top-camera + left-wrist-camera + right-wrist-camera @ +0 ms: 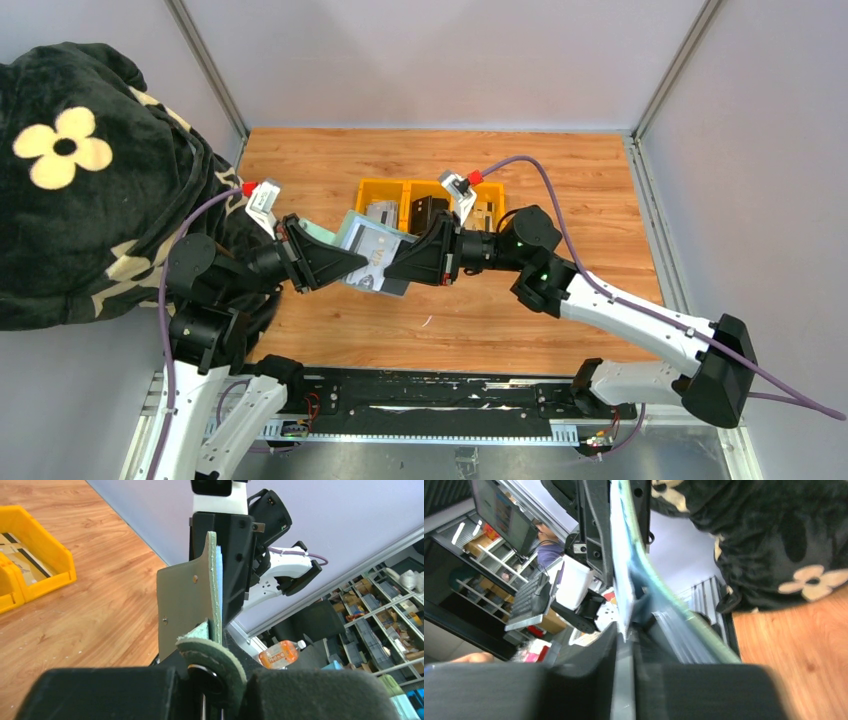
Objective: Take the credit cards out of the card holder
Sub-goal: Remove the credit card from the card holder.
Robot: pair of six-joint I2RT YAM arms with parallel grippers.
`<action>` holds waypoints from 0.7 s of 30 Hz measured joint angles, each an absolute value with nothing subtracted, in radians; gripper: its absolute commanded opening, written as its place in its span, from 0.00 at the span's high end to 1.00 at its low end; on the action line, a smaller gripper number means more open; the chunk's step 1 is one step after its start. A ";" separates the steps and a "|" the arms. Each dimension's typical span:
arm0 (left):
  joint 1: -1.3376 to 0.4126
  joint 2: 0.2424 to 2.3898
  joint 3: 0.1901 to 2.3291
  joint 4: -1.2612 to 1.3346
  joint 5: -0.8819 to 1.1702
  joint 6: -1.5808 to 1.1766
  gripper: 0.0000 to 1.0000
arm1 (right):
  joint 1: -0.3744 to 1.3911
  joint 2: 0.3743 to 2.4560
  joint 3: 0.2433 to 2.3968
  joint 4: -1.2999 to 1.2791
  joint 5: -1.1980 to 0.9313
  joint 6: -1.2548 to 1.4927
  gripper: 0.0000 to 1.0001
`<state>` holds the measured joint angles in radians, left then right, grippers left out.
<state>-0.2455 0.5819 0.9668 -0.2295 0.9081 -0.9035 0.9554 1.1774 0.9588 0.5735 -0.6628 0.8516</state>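
The sage-green card holder (352,232) is held open in the air between both grippers, above the wooden table. My left gripper (343,266) is shut on its left side. In the left wrist view the holder (182,600) stands edge-on with its round snap tab (216,661) between my fingers (100,695). My right gripper (396,268) is slightly open at a silver-grey credit card (376,254) that lies in the holder's inner pocket. In the right wrist view the thin pale card (620,580) runs between my fingers (574,685), with the holder's green edge (676,611) beside it.
A yellow three-part tray (383,186) stands behind the holder with a silver-grey card (382,212), a black card (428,212) and a beige card (487,210) in it. It also shows in the left wrist view (47,555). A black floral cloth (80,180) fills the left.
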 measured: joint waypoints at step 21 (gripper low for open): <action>-0.244 0.566 1.009 -0.194 0.872 -0.915 0.63 | 0.955 1.354 0.887 1.205 -0.635 1.213 1.00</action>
<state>-0.2436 0.5663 1.0088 -0.1936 0.8719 -0.9150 0.9550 1.3540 0.8871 1.2045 -0.6350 1.2125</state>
